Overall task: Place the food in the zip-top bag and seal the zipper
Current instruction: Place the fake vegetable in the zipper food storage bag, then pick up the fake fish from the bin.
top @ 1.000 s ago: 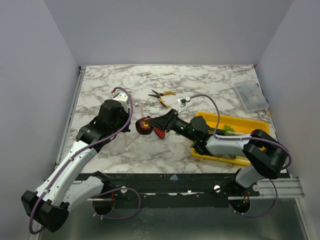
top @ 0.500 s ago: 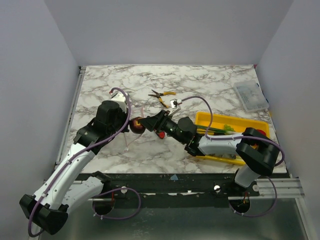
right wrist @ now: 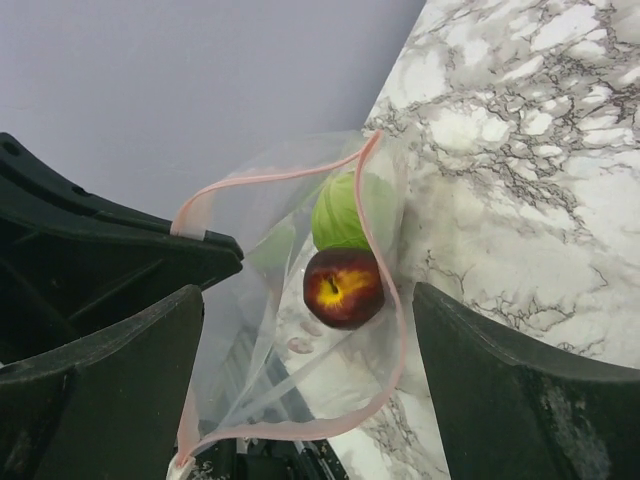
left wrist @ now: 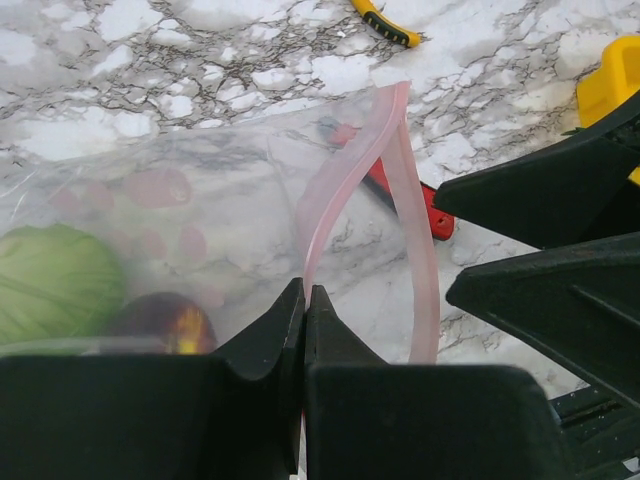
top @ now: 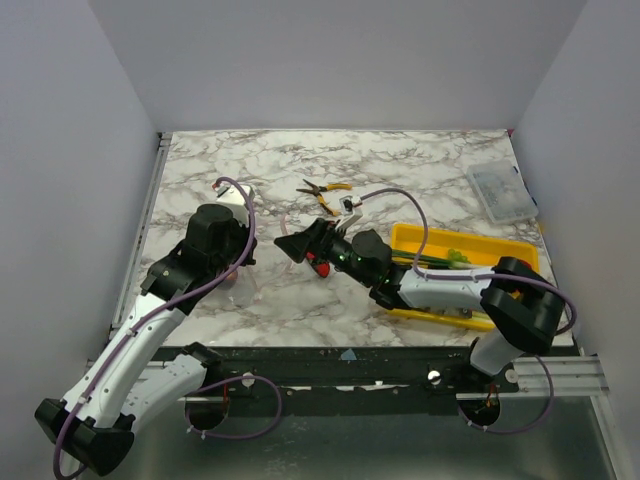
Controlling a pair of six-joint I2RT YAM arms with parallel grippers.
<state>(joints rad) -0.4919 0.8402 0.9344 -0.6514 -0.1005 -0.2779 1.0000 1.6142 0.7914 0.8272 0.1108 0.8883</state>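
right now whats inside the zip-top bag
Inside the zip-top bag are a green cabbage and, beside it, a dark red round food with a yellow patch. Anything behind the cabbage is covered.

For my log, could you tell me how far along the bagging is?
Done: cabbage and a dark red fruit lie inside the bag. In hand: left gripper pinches the zipper, mouth open; right gripper open, empty. Left: spring onions in the yellow tray, then sealing.

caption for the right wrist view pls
Right gripper open before the gaping zip-top bag, green cabbage and a dark red fruit inside.
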